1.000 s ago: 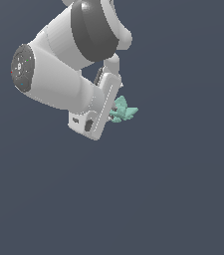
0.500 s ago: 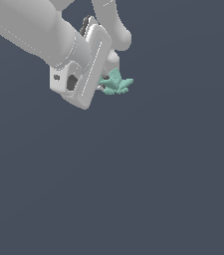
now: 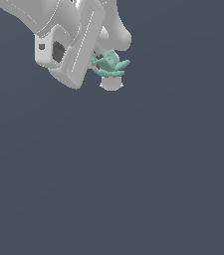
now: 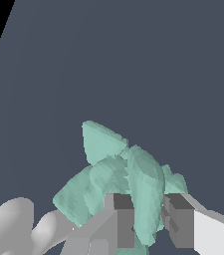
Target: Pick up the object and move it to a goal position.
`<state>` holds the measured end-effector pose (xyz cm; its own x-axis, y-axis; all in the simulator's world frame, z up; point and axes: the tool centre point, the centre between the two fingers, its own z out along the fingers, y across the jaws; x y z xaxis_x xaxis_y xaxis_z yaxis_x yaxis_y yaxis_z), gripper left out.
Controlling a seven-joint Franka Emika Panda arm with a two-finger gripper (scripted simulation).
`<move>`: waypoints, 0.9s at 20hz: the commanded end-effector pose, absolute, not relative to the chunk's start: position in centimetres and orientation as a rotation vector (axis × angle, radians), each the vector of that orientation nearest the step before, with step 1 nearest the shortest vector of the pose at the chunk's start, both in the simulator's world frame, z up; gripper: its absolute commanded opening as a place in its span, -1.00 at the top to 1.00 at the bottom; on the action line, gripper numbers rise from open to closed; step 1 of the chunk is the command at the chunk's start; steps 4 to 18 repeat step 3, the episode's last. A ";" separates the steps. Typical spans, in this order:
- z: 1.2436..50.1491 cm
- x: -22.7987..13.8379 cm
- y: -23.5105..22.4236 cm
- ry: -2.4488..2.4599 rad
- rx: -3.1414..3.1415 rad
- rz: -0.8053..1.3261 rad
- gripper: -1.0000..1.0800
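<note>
The object is a small pale teal-green clump with pointed lobes, near the top of the exterior view, just to the exterior view's right of the white arm. My gripper is shut on it, though the hand hides most of the fingers there. In the wrist view the object fills the middle, and two grey fingertips clamp one of its lobes from both sides, with my gripper closed around it. The object appears lifted off the dark surface.
The white arm and hand fill the upper part of the exterior view's left side. A rounded white part shows just below the object. A plain dark grey-blue surface spreads beneath.
The arm has carried the object upward and toward the exterior view's left across the earlier frames. The grip on the object has stayed the same.
</note>
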<state>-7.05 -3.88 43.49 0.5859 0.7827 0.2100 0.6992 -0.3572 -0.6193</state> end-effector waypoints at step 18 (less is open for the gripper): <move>44.1 -7.2 -4.1 -1.172 -2.133 0.159 1.00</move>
